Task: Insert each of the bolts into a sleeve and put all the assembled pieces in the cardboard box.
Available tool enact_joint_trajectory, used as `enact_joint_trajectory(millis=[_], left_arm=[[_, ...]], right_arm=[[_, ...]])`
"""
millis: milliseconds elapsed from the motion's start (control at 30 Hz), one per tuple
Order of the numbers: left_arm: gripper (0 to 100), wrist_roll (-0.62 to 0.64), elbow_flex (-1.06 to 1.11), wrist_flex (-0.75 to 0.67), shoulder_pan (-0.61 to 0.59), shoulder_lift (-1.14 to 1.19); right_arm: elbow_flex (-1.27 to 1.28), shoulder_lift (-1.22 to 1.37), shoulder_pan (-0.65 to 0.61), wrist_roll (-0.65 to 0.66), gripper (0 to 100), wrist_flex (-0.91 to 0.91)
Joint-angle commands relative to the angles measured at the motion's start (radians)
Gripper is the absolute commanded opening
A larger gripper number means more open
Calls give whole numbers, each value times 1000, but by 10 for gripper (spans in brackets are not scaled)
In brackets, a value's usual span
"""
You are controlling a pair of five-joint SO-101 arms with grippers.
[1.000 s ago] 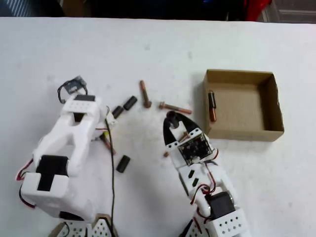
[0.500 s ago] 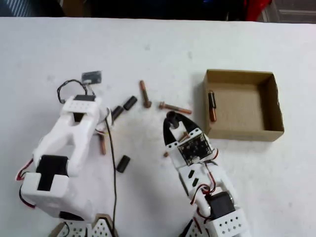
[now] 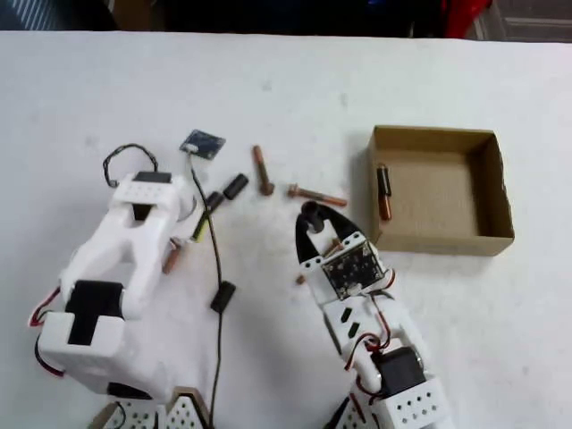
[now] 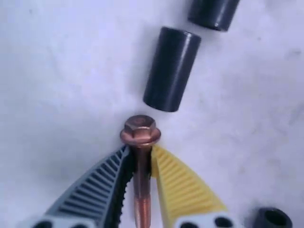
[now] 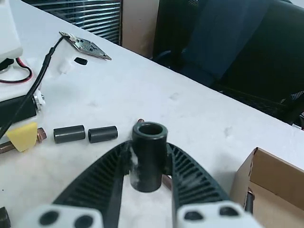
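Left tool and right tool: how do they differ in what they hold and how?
The left tool is shut on a copper bolt; the right tool on a black sleeve. The left tool's fingers are grey and yellow; the right tool's are black. The left tool's bolt lies along its fingers, head past the tips; the right tool's sleeve stands crosswise between them. Both grip one part each.

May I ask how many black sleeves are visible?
5 sleeves: two by the left tool, one near the cable, one in the right tool, one in the cardboard box.
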Motion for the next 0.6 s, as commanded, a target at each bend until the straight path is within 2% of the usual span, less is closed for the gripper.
enact_joint_trajectory(millis=[0,100,267,567], left_arm=[[27,-20,-28,-40,2,-1],[30,-23,-26,-40,4,-1],[116,-20,-26,-52,4,-2],[61,-21,-18,-110,4,2]], right_arm=[[9,-15,5,-5,16,-1],[9,-15,5,-5,16,-1],[9,-15,7,-5,16,-1],[9,-15,7,-5,16,-1]])
